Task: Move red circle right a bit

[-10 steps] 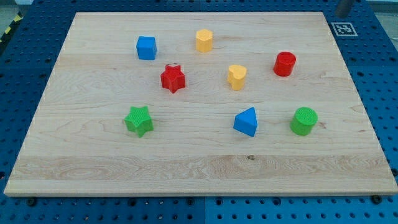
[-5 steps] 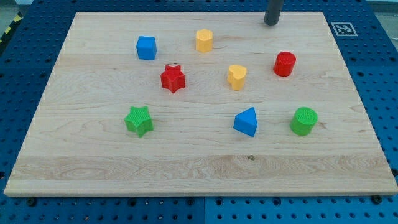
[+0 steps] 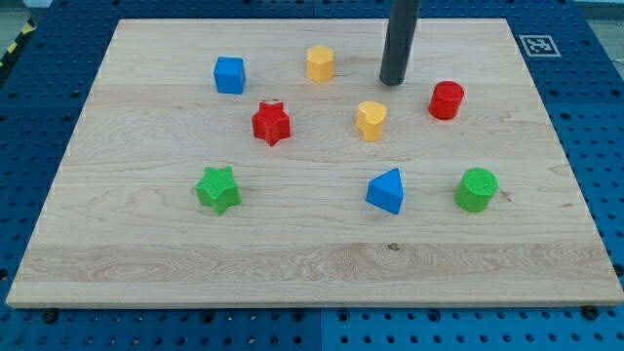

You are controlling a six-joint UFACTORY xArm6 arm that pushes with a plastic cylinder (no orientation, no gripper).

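The red circle [image 3: 447, 99] is a short red cylinder standing on the wooden board [image 3: 146, 263] at the view's upper right. My tip [image 3: 393, 82] is the lower end of a dark rod coming down from the view's top. It stands to the left of the red circle and slightly above it in the view, with a clear gap between them. The tip touches no block.
A yellow block [image 3: 370, 120] sits just below the tip, another yellow block [image 3: 320, 63] to its left. A blue cube [image 3: 229, 74], red star [image 3: 271, 123], green star [image 3: 217, 188], blue triangle [image 3: 386, 190] and green circle [image 3: 476, 189] lie around.
The rod has come in from the view's top right and moved down and left, from the board's top edge to a spot left of the red circle. No block has moved.
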